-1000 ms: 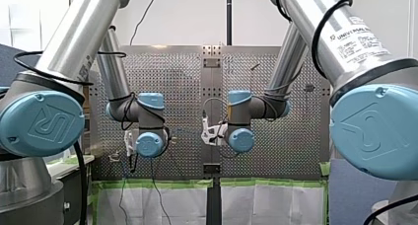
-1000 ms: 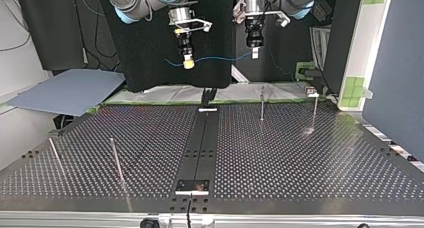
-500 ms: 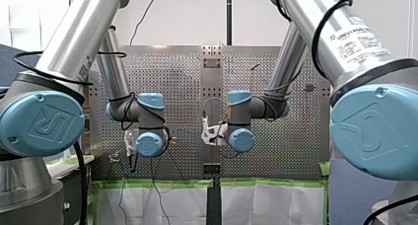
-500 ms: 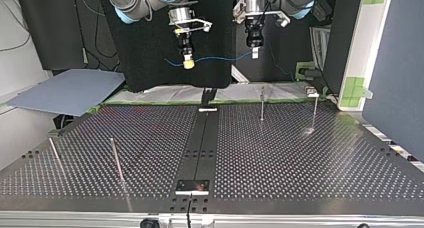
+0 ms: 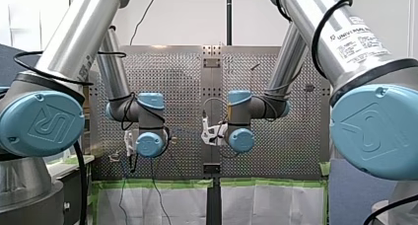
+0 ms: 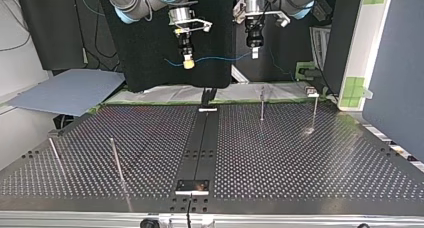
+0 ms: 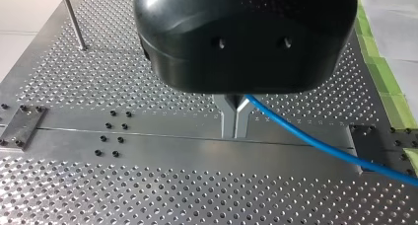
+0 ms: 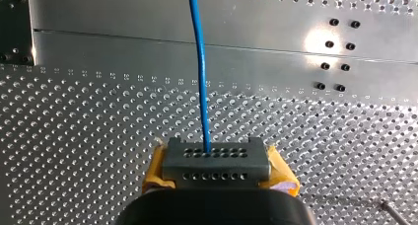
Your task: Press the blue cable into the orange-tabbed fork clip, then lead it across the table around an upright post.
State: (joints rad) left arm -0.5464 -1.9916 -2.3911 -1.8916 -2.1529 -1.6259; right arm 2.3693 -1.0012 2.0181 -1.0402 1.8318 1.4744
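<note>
The blue cable (image 6: 220, 58) hangs in a shallow span between both grippers, high above the table's far edge in the top view. My left gripper (image 6: 254, 52) is at that view's right. In the left wrist view its metal fingers (image 7: 235, 119) are shut on the blue cable (image 7: 305, 141), which trails off to one side. My right gripper (image 6: 188, 63), with yellow pads, is at the top view's left. In the right wrist view it (image 8: 217, 156) is shut on the blue cable (image 8: 199, 62), which runs straight ahead. No orange-tabbed clip shows in any view.
Thin upright posts stand on the perforated table (image 6: 300, 163): two at the top view's far right (image 6: 262, 105) (image 6: 315, 110), two at its near left (image 6: 116, 160) (image 6: 55, 155). A dark centre strip (image 6: 202, 143) runs across the table. Green tape (image 6: 160, 102) edges the far side.
</note>
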